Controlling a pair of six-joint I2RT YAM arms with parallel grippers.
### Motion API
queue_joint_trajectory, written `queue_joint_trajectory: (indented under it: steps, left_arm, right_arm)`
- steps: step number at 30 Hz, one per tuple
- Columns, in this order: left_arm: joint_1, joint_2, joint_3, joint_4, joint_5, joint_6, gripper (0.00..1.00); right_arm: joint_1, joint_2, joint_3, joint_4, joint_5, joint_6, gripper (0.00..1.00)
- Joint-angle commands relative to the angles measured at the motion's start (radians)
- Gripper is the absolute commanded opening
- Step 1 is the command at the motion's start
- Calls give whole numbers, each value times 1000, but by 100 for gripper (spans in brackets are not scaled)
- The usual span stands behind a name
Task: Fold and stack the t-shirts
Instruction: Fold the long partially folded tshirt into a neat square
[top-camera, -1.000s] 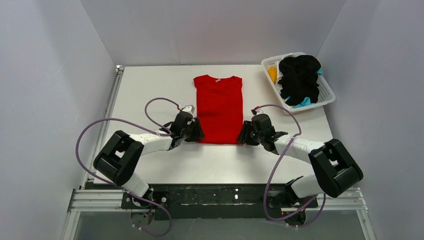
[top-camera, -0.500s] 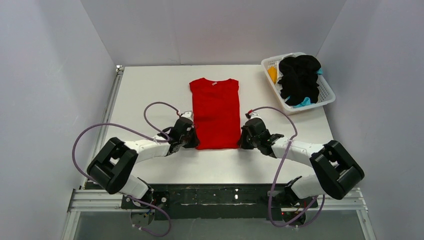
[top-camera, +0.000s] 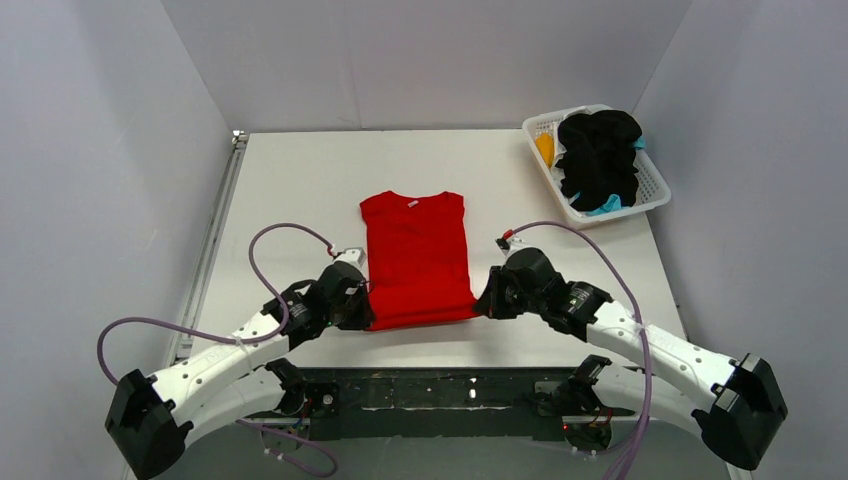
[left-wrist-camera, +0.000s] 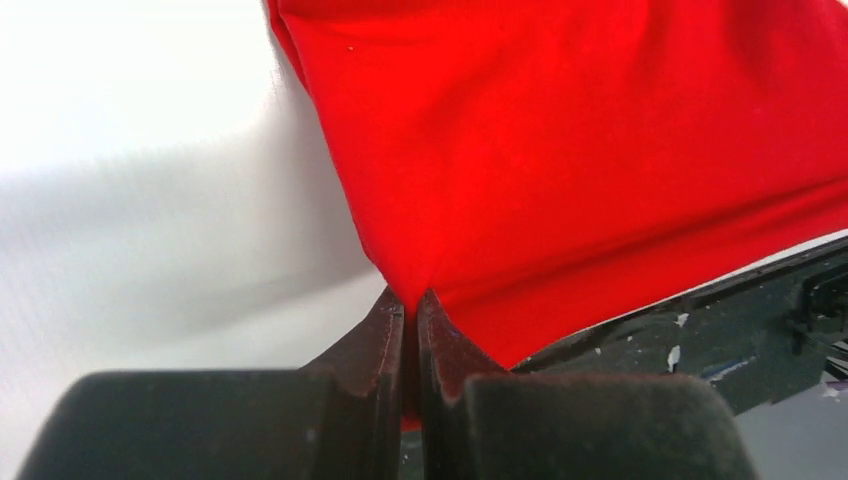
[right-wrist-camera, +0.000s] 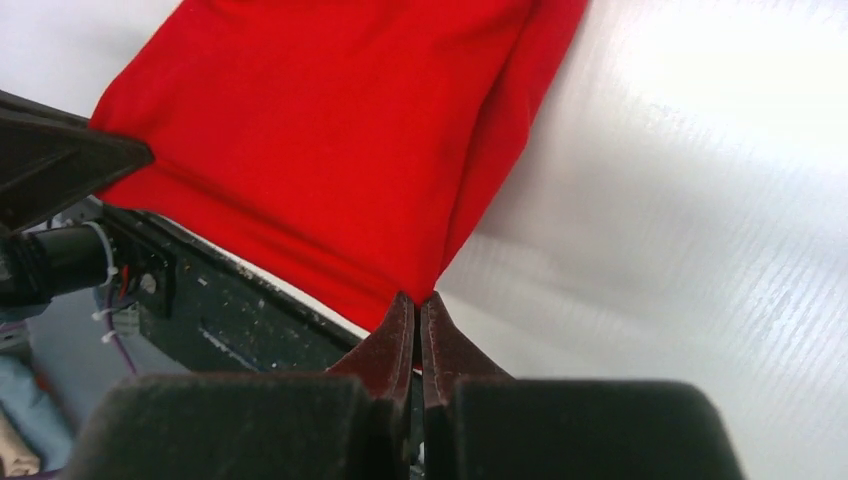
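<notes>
A bright red t-shirt (top-camera: 417, 258), folded into a long narrow strip, lies on the white table with its collar toward the back and its hem near the front edge. My left gripper (top-camera: 366, 312) is shut on the shirt's near left corner (left-wrist-camera: 412, 296). At the near right corner (right-wrist-camera: 419, 292), my right gripper (top-camera: 482, 301) is shut on the cloth. The hem sags a little between the two grips, short of the table's front edge. More t-shirts, black (top-camera: 598, 158), orange-yellow (top-camera: 545, 148) and teal (top-camera: 604, 207), are heaped in the basket.
A white lattice basket (top-camera: 651, 182) stands at the back right corner of the table. The black frame rail (top-camera: 440, 390) runs along the near edge in front of the shirt's hem. Purple cables loop from both arms over the table (top-camera: 290, 180).
Both grippers have shut on the red shirt's near corners and pulled it toward the front edge. The shirt slid nearer and slightly left; both arms drew back.
</notes>
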Motion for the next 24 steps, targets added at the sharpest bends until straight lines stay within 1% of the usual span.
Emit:
queue_joint_trajectory:
  steps: [1,4,8,11,14,16,20,24]
  left_arm:
    - [7,-7,46,-317,-97,-16,0]
    - [7,43,101,-315,-108,-34,0]
    - [9,128,213,-355,-225,3,0]
    - [17,206,328,-370,-287,36,0]
    - [39,290,402,-341,-324,70,0]
    - [76,366,455,-322,-311,79,0]
    - [202,502,588,-339,-199,62,0]
    - [255,610,704,-350,-176,90,0]
  right_arm:
    - [-11,-22,89,-133,44,-8,1]
    - [-13,7,170,-127,82,-27,1]
    - [-30,82,292,-150,194,-78,1]
    - [-79,154,381,-141,177,-120,1]
    - [-114,221,463,-105,185,-161,1]
    - [-141,272,529,-97,196,-183,1]
    - [-202,373,636,-69,147,-208,1]
    - [-257,474,729,-51,98,-227,1]
